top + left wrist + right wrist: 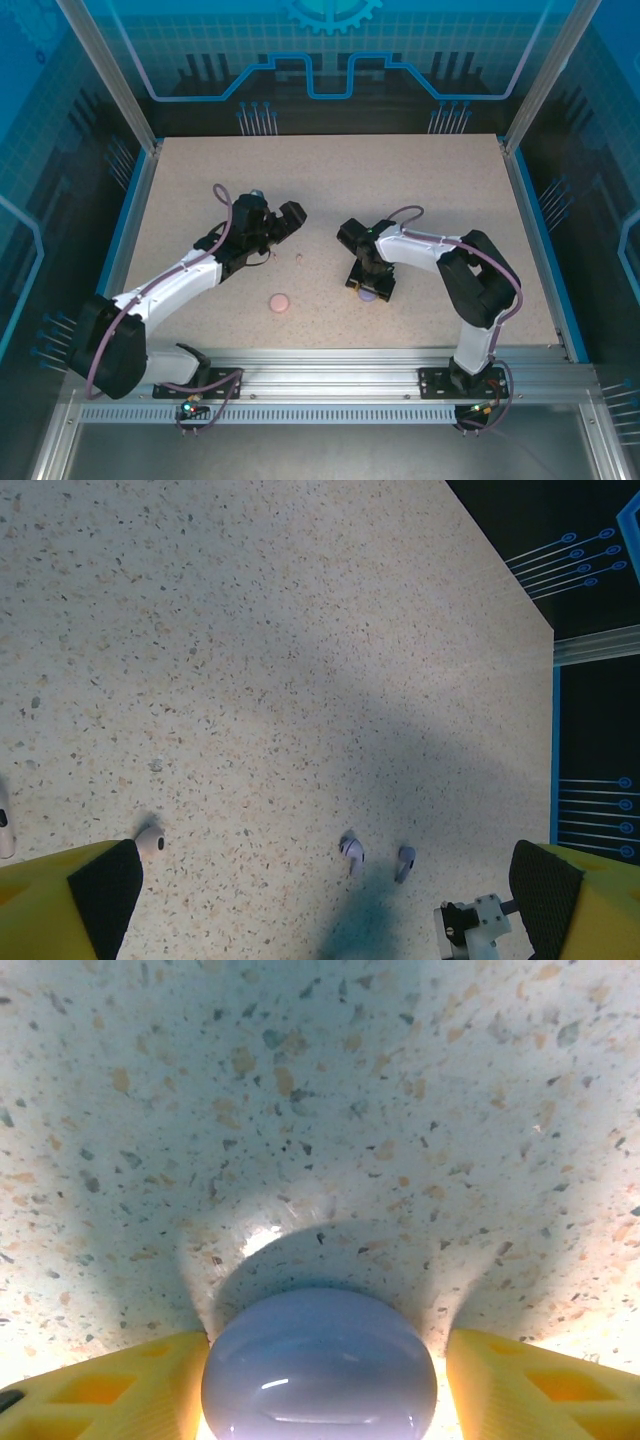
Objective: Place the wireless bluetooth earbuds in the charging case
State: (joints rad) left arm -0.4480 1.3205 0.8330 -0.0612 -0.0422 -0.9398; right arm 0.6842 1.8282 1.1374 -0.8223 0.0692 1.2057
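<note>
two lilac earbuds [351,849] lie loose on the speckled table [250,630], side by side, close but apart. in the left wrist view they sit in shadow between the fingers of the left gripper [322,875]. one pink earbud [150,839] lies just beside the black pad of that gripper's left-in-view finger [105,890]; touching or not, can't tell. a pale object [3,830] is cut off by the left edge of that view, too little showing to name it.

left gripper is released, jaws spread wide, grasping nothing, hanging over the buds.

top view: a pink earbud sits on bare table between the two arms, just far of the round pink case [279,301]. that case lies flat toward the near middle of the table, apart from both grippers.

lilac case [320,1365] sits on the table right of the pink case, domed top up, looks closed. the right gripper [325,1360] is down over it with a yellow finger [110,1390] on each side. the left-in-view finger looks against the case and the other shows a thin gap. clamped or just bracketing, can't tell.

left arm reaches in from the near left, right arm from the near right.
</note>
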